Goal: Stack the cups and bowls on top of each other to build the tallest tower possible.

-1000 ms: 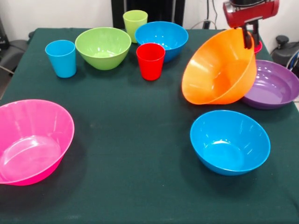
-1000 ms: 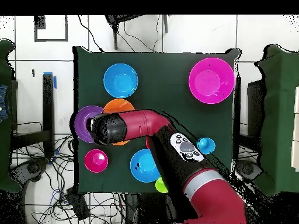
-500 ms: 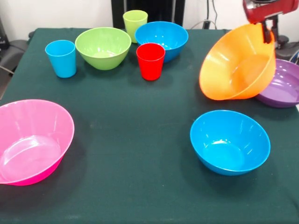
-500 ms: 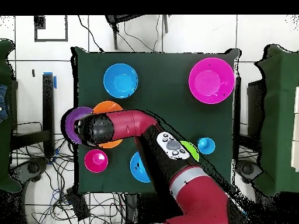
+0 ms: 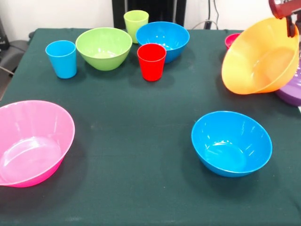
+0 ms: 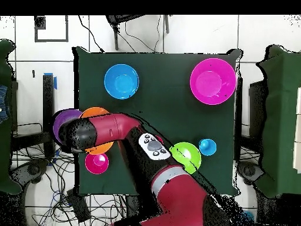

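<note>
**Orange bowl carried by its rim at the table's edge**

Front view: the gripper [image 5: 290,24] shows only at the top right corner, its dark finger pinched over the upper rim of the orange bowl [image 5: 261,59]. The bowl hangs tilted, mouth toward the camera, clear of the table [image 5: 141,117]. A rim pinch would explain the tilt: the weight swings below the hold. Beneath and behind it, a sliver of the purple bowl [image 5: 292,89] sits at the right edge. The small pink bowl [image 5: 231,39] peeks out just behind the orange rim. Elsewhere, all apart and unstacked: pink bowl [image 5: 32,142], near blue bowl [image 5: 231,142], green bowl [image 5: 104,47], far blue bowl [image 5: 163,38], blue cup [image 5: 61,58], red cup [image 5: 151,61], green cup [image 5: 136,22].

Overhead view: the arm [image 6: 117,129] covers much of the orange bowl, which overlaps the purple bowl [image 6: 61,122] at the table's side. The small pink bowl lies just beside it.

Judgement: no tower yet; the orange bowl looks meant as the base, and a tilted rim hold risks slipping.
</note>
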Robot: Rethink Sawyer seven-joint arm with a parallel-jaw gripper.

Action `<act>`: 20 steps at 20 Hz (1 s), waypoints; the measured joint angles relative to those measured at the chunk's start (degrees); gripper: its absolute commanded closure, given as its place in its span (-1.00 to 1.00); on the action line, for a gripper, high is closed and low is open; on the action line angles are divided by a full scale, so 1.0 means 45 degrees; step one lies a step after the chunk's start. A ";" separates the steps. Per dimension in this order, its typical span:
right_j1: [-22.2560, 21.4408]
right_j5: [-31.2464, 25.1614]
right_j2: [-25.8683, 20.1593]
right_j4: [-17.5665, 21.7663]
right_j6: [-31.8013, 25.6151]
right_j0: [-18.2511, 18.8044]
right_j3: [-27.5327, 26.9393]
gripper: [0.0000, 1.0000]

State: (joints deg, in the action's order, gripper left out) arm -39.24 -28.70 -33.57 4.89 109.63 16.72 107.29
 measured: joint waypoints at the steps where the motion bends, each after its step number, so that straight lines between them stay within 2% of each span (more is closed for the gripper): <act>1: 0.0000 0.0000 0.0000 -0.0018 0.0000 -0.0025 0.0002 1.00; 11: -0.0001 0.0003 0.0050 0.0026 0.0000 0.0064 0.0011 1.00; 16: -0.0027 0.0000 0.0501 0.0514 0.0000 -0.0008 0.0013 1.00; 20: -0.0090 0.0000 0.1027 0.1305 0.0000 0.0008 0.0013 1.00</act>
State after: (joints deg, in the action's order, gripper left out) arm -39.64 -28.70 -28.95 10.77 109.63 16.76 107.35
